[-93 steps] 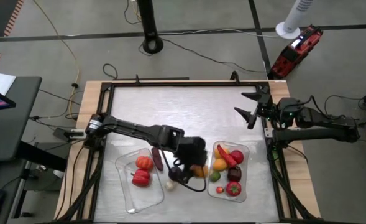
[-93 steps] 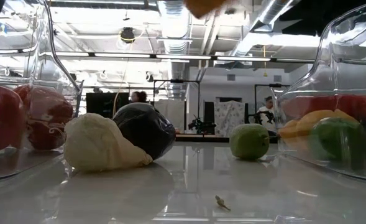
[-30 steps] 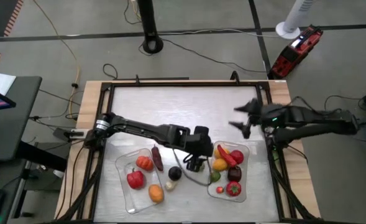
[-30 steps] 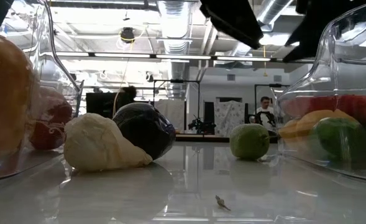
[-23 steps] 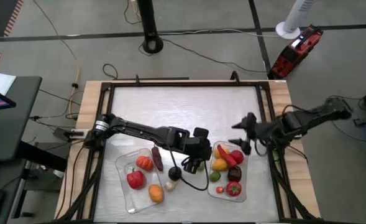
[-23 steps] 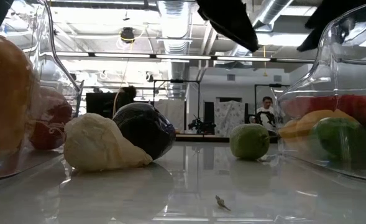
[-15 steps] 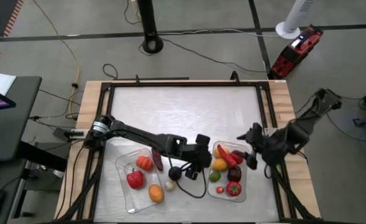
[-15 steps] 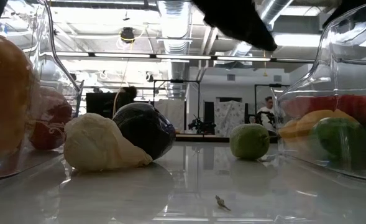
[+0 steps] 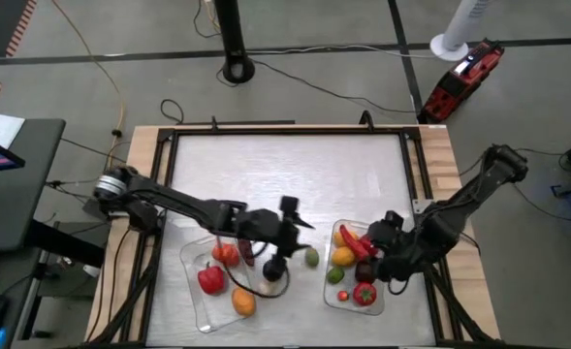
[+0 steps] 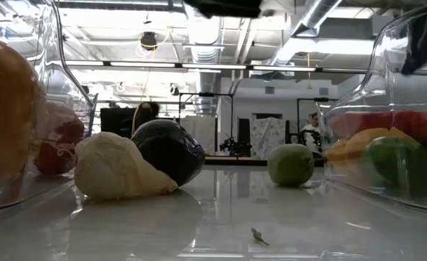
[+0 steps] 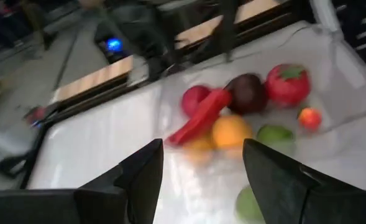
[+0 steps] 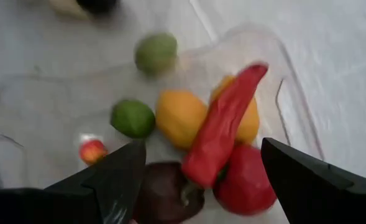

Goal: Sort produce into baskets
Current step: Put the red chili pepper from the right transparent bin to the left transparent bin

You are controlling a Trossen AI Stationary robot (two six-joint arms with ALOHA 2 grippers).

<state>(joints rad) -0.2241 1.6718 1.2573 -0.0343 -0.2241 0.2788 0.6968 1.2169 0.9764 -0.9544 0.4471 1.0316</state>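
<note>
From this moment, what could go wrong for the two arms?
The right gripper hangs open over the crowded right basket, above the long red pepper; closing may catch a neighbour. The open left gripper is close to the loose green lime, which may roll if nudged.

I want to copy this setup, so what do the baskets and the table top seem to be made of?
The baskets look like clear, glossy moulded plastic: the produce shows through their walls, and the rims catch highlights. The table top looks like pale, smooth, shiny sheet, perhaps brushed metal or laminate; in the low view it mirrors the ceiling lights and the green fruit.
</note>
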